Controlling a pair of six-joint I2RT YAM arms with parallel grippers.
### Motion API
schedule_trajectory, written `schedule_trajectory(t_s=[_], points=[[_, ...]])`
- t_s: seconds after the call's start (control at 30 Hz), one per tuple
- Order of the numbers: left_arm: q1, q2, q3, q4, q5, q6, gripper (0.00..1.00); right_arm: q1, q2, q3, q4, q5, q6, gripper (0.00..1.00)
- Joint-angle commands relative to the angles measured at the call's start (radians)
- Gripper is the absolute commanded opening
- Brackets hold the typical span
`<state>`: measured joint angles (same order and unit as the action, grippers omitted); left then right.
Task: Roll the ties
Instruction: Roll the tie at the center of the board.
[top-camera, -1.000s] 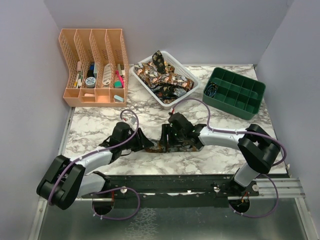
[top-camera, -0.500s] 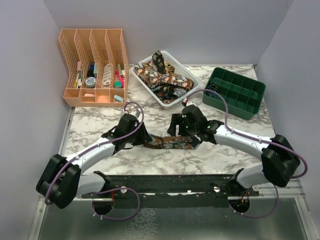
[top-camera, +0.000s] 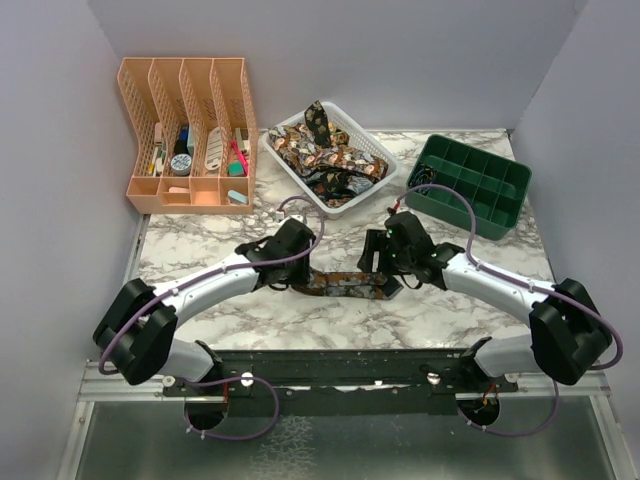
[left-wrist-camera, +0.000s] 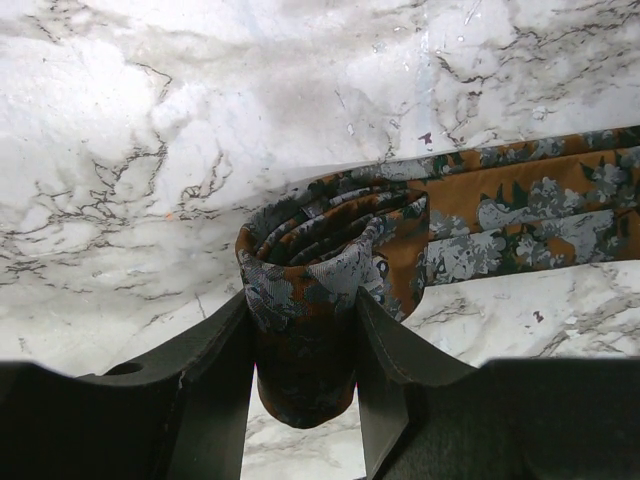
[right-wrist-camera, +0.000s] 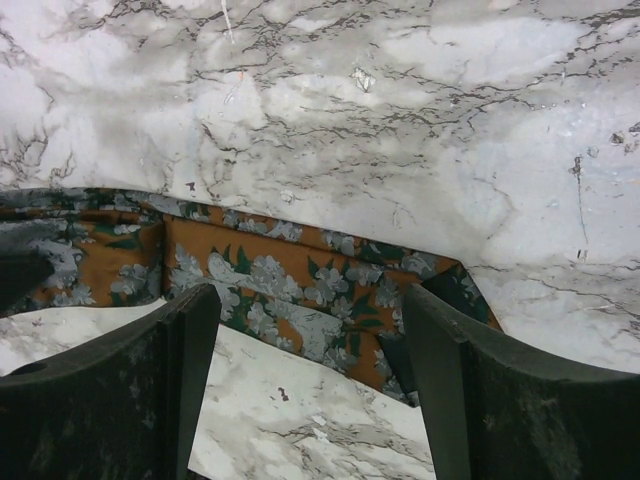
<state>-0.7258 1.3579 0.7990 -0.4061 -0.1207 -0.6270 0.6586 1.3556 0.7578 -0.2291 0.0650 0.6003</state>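
Observation:
One tie (top-camera: 345, 283) lies flat across the marble table, orange-brown with grey flowers. Its left end is wound into a small roll (left-wrist-camera: 320, 250). My left gripper (top-camera: 298, 276) (left-wrist-camera: 303, 335) is shut on that roll, a finger pressing on each side. The unrolled strip (left-wrist-camera: 520, 205) runs off to the right. My right gripper (top-camera: 386, 278) (right-wrist-camera: 310, 300) is open above the tie's pointed far end (right-wrist-camera: 300, 285). Its fingers (right-wrist-camera: 190, 350) straddle the fabric and grip nothing. More ties (top-camera: 322, 150) are heaped in a white basket (top-camera: 345, 208).
An orange file organizer (top-camera: 185, 130) with small items stands at the back left. At the back right is a green compartment tray (top-camera: 470, 185) with a cord in one cell. Grey walls close the table on three sides.
My grippers are now farther apart. The tie now lies stretched out between them. My right gripper has opened wider and moved right to the tie's end.

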Motion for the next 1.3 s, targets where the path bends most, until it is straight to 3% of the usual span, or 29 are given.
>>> schedule_trajectory(t_s=[0.0,0.37,0.7,1.27], points=[[-0.068,0.062,0.092,-0.125,-0.166,0.011,0.42,-0.012,-0.032,-0.025,-0.012,0.008,-0.013,0.79],[-0.215,0.182,0.279,-0.279,-0.369,-0.043,0.42,-0.044,-0.053,-0.082,0.006,0.0,0.011,0.79],[-0.32,0.313,0.4,-0.382,-0.511,-0.094,0.42,-0.138,-0.092,-0.157,0.063,-0.127,0.078,0.8],[-0.416,0.531,0.597,-0.427,-0.543,-0.105,0.49,-0.237,-0.182,-0.206,0.043,-0.162,0.084,0.84]])
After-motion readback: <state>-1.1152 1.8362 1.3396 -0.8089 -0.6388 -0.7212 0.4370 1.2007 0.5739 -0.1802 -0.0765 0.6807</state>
